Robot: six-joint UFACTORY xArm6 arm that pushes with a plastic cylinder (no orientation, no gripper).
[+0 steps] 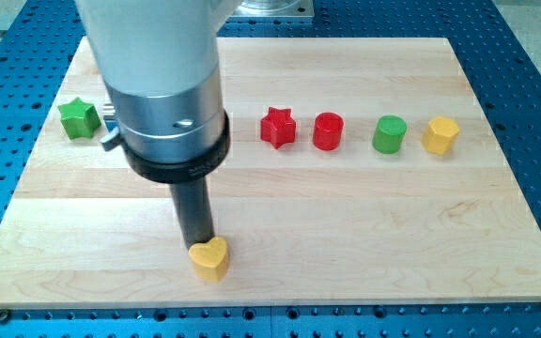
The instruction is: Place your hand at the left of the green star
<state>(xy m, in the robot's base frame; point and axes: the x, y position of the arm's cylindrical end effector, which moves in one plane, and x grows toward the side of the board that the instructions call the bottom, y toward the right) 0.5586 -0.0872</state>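
The green star point(79, 118) lay near the upper left corner of the table point(346, 225), well apart from every other block. It was a squat, chunky piece with blunt arms and a matte painted look; one arm pointed toward the view's top, and no long axis could be made out, since it was about as wide as it was tall.

The table was pale wood with visible plank seams and grain, set on a blue perforated base point(533, 84). The arm point(158, 75) descended from the view's top as a wide grey cylinder with a black collar, narrowing to a dark rod. My tip point(198, 244) sat at the view's bottom centre, touching or just behind the yellow heart point(210, 258), and well apart from the green star, below it and to its right. This rig carried no fingers, so nothing could be said of them being apart or together.

Along the upper right ran a row: a red star point(277, 127), a red cylinder point(328, 130) just beside it, then a green cylinder point(390, 134) and a yellow hexagonal block point(440, 135).
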